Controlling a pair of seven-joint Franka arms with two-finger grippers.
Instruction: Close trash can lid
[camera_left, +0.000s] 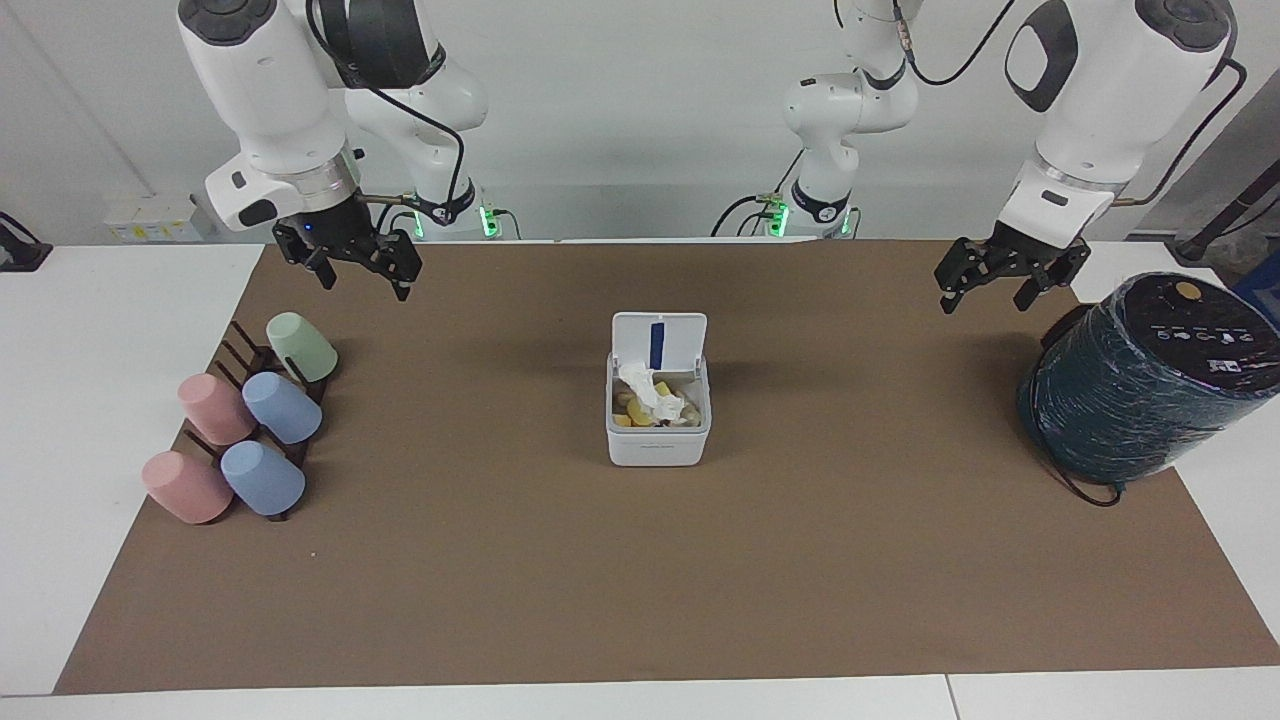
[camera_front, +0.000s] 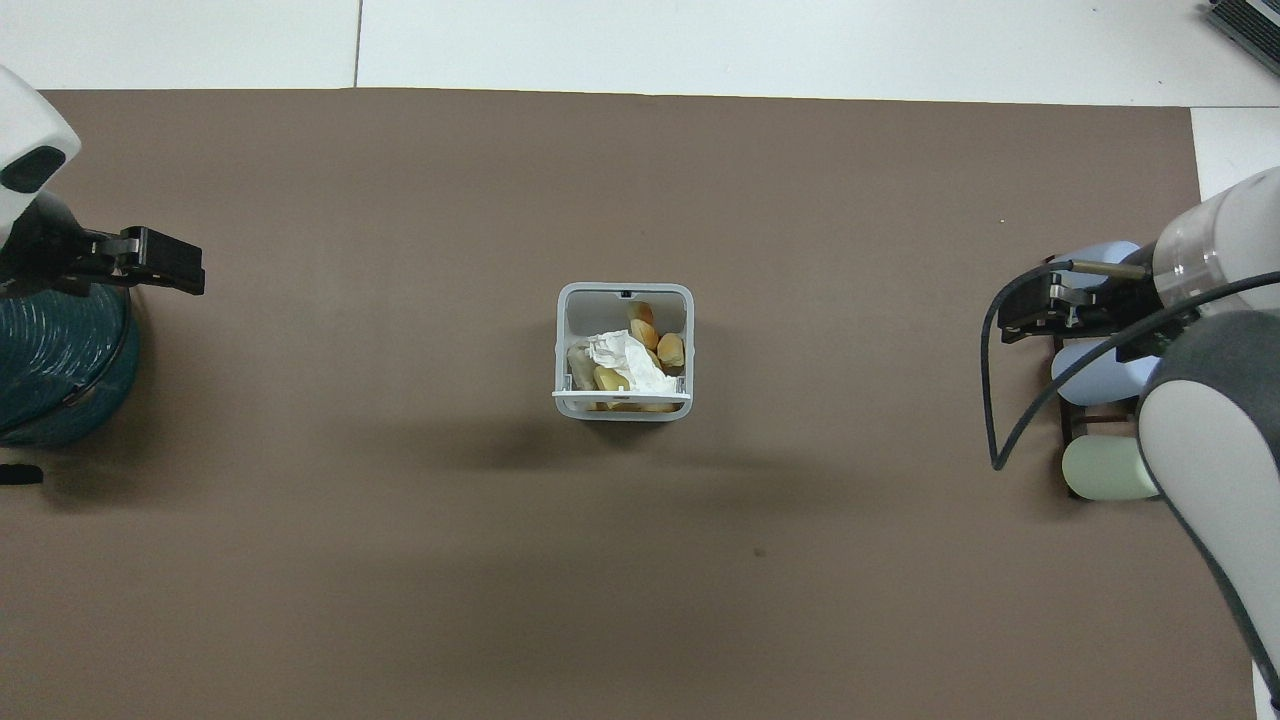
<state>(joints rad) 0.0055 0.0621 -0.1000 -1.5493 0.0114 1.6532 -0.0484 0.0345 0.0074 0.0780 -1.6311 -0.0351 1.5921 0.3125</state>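
The small white trash can (camera_left: 658, 445) stands in the middle of the brown mat; it also shows in the overhead view (camera_front: 623, 291). Its lid (camera_left: 682, 340) stands upright and open on the side nearer the robots, blue strip showing; from overhead the lid (camera_front: 620, 397) shows edge-on. Inside lie a crumpled white tissue (camera_left: 650, 392) and yellowish scraps. My left gripper (camera_left: 985, 296) hangs open and empty in the air beside the teal cylinder, well apart from the can. My right gripper (camera_left: 365, 282) hangs open and empty over the mat by the cup rack.
A dark teal wrapped cylinder (camera_left: 1140, 385) with a black cable stands at the left arm's end. A dark rack (camera_left: 250, 355) with several pastel cups, such as a green one (camera_left: 302, 346), sits at the right arm's end. The brown mat (camera_left: 640, 580) covers the table.
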